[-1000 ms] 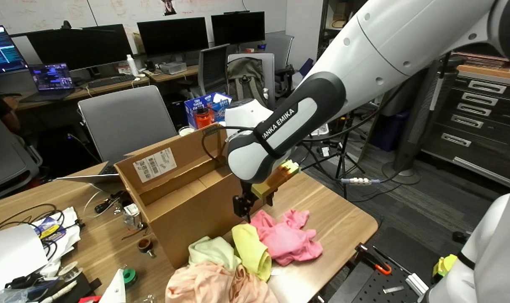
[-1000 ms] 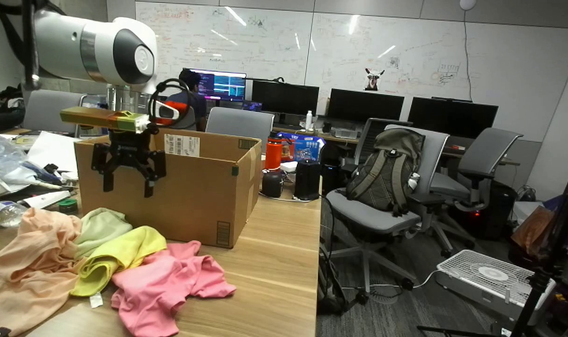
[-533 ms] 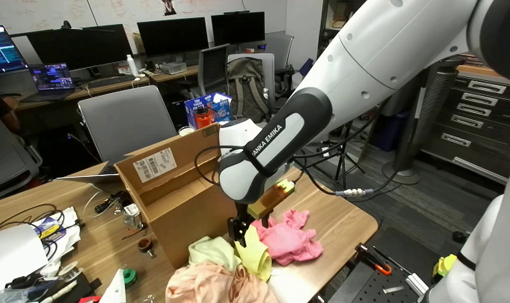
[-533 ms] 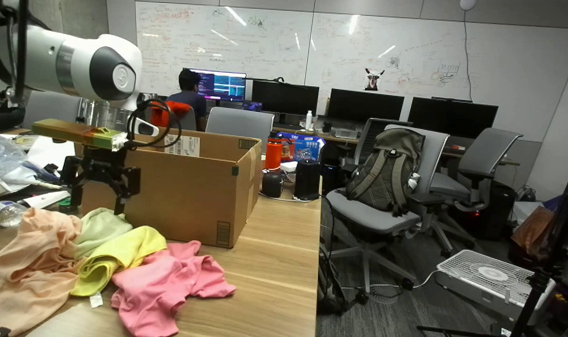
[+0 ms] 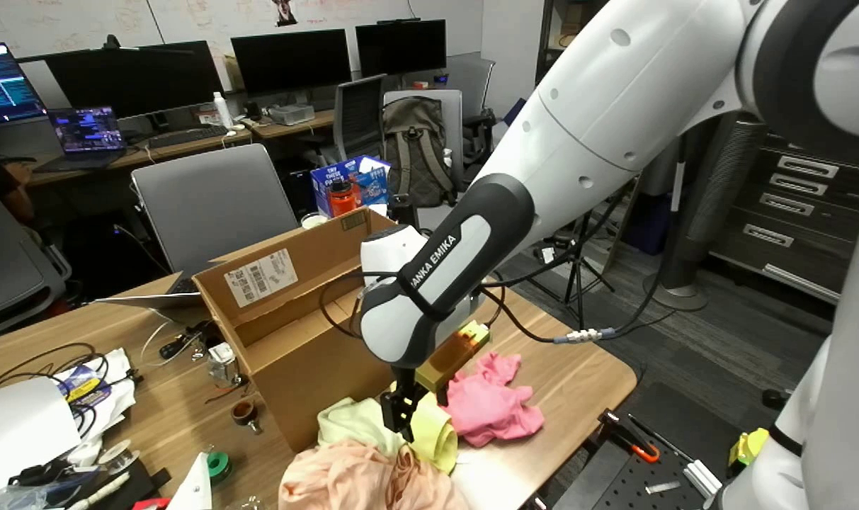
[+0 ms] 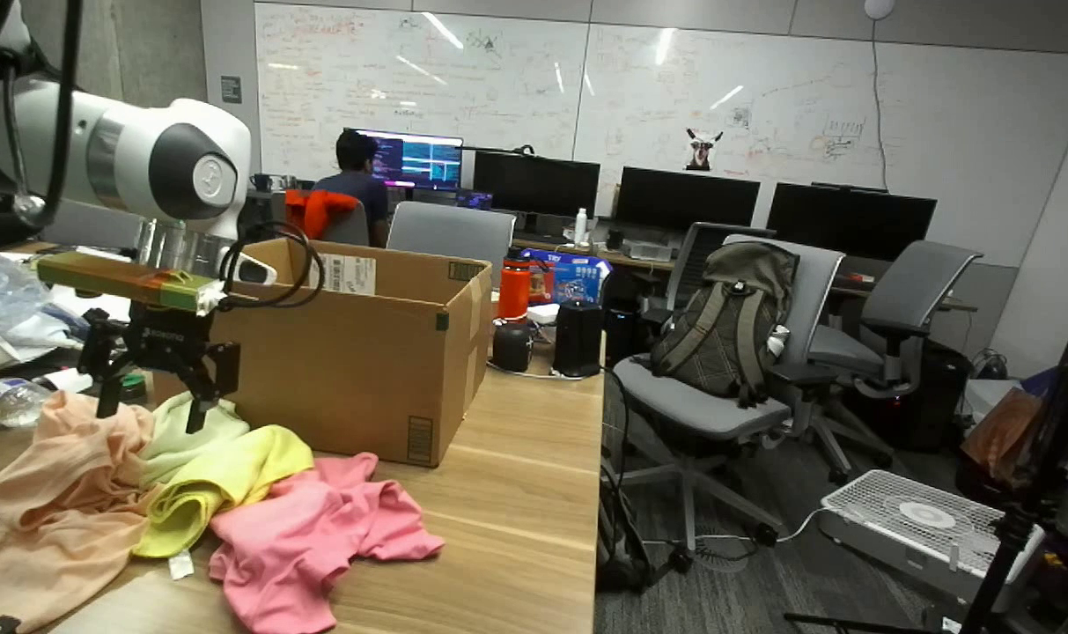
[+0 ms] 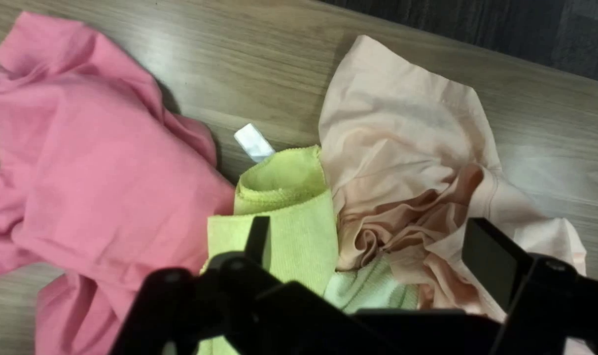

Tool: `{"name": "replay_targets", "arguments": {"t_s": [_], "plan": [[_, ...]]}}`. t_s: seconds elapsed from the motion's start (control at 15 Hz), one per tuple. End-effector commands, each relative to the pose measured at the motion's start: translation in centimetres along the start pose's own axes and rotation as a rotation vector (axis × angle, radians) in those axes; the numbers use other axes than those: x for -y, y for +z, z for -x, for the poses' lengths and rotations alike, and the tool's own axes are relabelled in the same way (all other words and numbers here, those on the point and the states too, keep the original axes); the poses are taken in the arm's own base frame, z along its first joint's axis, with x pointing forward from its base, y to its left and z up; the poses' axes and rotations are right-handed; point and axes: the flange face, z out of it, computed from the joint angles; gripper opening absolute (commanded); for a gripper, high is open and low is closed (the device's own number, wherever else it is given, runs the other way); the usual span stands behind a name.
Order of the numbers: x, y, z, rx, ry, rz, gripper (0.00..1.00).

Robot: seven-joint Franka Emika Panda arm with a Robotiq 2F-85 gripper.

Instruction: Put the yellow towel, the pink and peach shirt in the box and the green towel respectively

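Hand [image 6: 151, 416] has lowered; both exterior views alone show the box [image 6: 349, 370].

Brown rectangular cardboard box [image 6: 349, 379]: matt, smooth; white rectangular paper label [image 5: 260, 278] on it. Rolled yellow cloth towel [image 7: 301, 239]: finely ribbed. Crumpled pale-green cloth towel [image 7: 365, 288]: ribbed. Crumpled pink cloth shirt [image 7: 111, 172], crumpled peach cloth shirt [image 7: 412, 162]: smooth, matt. Brown flat wood-grain table [image 6: 516, 493]: satin, glare patches. Black two-fingered hand [image 6: 152, 410]: matt.
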Motion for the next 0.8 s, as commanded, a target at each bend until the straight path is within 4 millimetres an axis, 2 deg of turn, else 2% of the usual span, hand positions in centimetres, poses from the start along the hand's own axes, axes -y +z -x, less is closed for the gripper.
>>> {"name": "replay_targets", "arguments": {"t_s": [0.0,0.33,0.73], "plan": [[-0.6,1.5,-0.4,-0.009,0.006,-0.010,1.00],[-0.5,3.7,-0.4,0.003,0.004,-0.005,1.00],[-1.8,5.5,-0.8,0.012,0.013,0.015,1.00]]}}
